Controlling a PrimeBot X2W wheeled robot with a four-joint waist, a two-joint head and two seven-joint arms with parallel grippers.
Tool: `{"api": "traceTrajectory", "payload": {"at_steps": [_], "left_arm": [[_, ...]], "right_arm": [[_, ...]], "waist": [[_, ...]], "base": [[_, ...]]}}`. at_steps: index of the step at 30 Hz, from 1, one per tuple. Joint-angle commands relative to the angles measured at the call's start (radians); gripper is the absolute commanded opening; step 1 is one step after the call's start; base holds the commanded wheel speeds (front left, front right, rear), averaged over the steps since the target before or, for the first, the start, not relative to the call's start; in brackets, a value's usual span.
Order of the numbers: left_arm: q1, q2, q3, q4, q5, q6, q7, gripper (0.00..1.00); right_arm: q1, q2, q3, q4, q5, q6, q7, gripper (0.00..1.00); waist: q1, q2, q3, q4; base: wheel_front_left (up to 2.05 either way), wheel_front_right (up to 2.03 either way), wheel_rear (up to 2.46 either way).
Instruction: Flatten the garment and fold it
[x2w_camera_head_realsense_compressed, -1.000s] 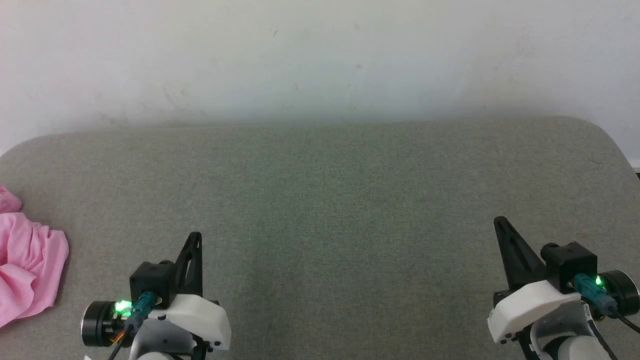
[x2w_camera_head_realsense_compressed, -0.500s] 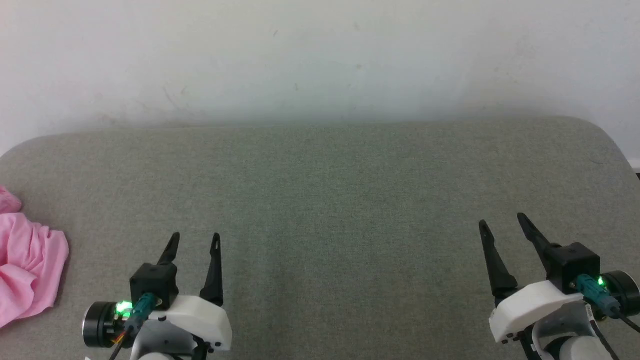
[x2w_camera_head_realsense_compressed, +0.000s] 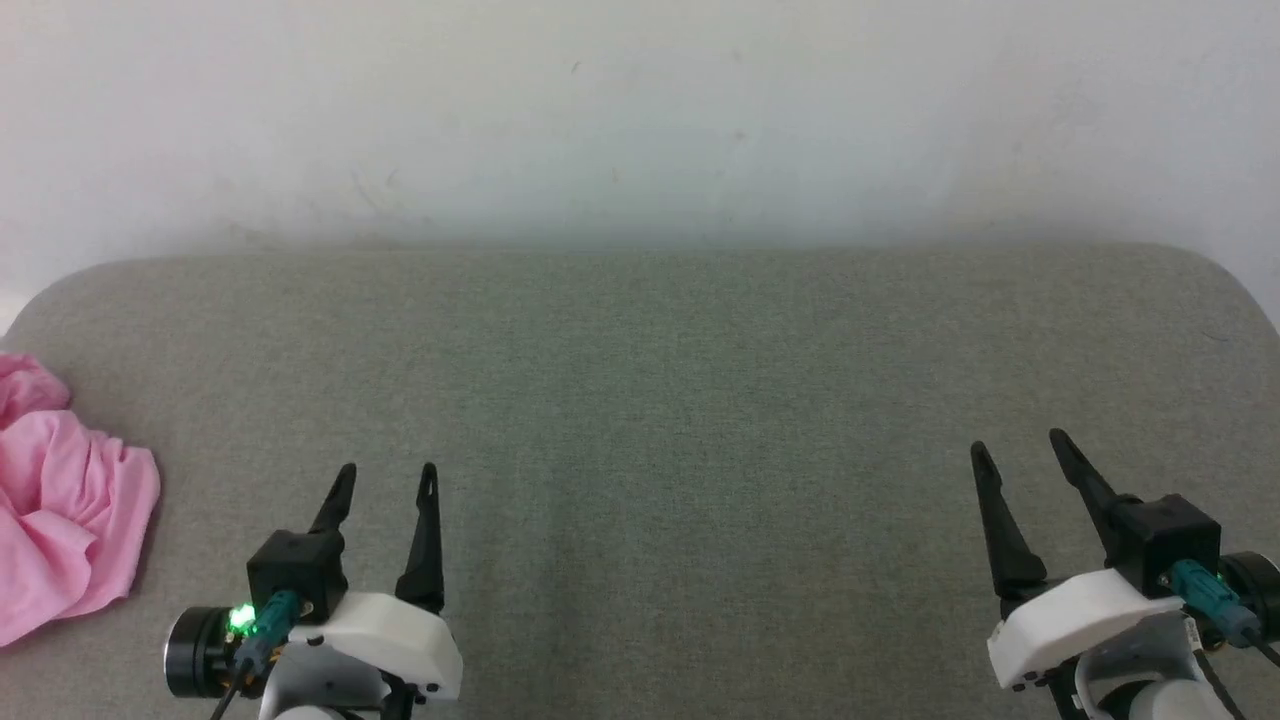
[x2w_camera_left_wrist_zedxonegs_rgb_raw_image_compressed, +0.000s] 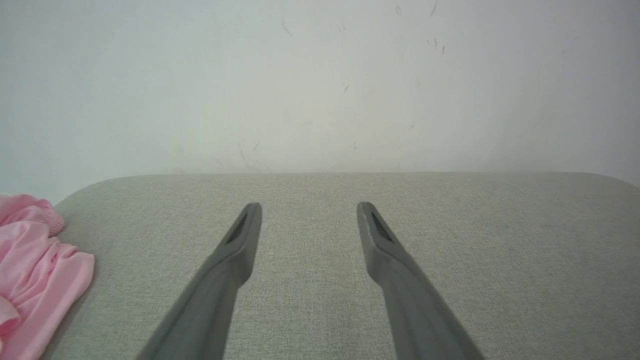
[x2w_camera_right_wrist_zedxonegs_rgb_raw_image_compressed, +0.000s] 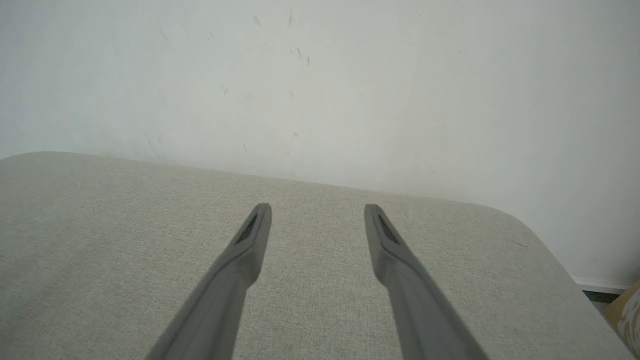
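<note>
The light-pink garment (x2w_camera_head_realsense_compressed: 62, 500) lies crumpled at the far left edge of the grey cushioned surface (x2w_camera_head_realsense_compressed: 640, 400), partly cut off by the frame. It also appears at the lower left of the left wrist view as a wrinkled pink garment (x2w_camera_left_wrist_zedxonegs_rgb_raw_image_compressed: 35, 280). My left gripper (x2w_camera_head_realsense_compressed: 388, 472) hovers open at the lower left, well to the right of the garment, with nothing between its fingers (x2w_camera_left_wrist_zedxonegs_rgb_raw_image_compressed: 240, 240). My right gripper (x2w_camera_head_realsense_compressed: 1018, 446) stands open at the lower right, far from the garment, its fingers (x2w_camera_right_wrist_zedxonegs_rgb_raw_image_compressed: 255, 235) spread over bare fabric.
A pale wall (x2w_camera_head_realsense_compressed: 640, 110) rises straight behind the surface. The surface's rounded right corner (x2w_camera_right_wrist_zedxonegs_rgb_raw_image_compressed: 525, 225) drops off toward a floor strip and a brownish object (x2w_camera_right_wrist_zedxonegs_rgb_raw_image_compressed: 625, 310) at the lower right of the right wrist view.
Both grippers went from shut to open. The head camera has since shifted a little, so the whole scene sits slightly to the right and more of the garment shows.
</note>
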Motion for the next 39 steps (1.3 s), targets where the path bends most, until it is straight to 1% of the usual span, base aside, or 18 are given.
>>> {"api": "traceTrajectory", "payload": {"at_steps": [1,13,31,39], "left_arm": [[-0.01,-0.001,0.003,0.005,-0.009,0.0,-0.011,1.0],[-0.007,-0.001,0.023,0.012,-0.031,-0.001,-0.036,1.0],[-0.008,-0.002,0.052,-0.001,-0.08,0.009,-0.074,1.0],[-0.01,-0.002,0.06,-0.005,-0.099,0.019,-0.089,1.0]], "right_arm": [[0.009,0.001,-0.003,0.001,0.009,0.0,-0.01,1.0],[0.024,0.001,-0.002,-0.012,0.02,0.0,-0.034,1.0],[0.027,0.002,-0.007,-0.035,0.033,0.0,-0.068,1.0],[0.028,0.002,-0.01,-0.043,0.038,0.0,-0.081,1.0]], "waist": [[0.0,0.0,-0.002,0.01],[0.0,0.0,-0.01,0.089],[0.0,0.0,-0.002,0.265],[0.0,0.0,0.007,0.302]], "base": [[0.0,0.0,0.0],[0.0,0.0,0.0],[-0.01,-0.01,-0.01],[-0.15,-0.15,-0.15]]}}
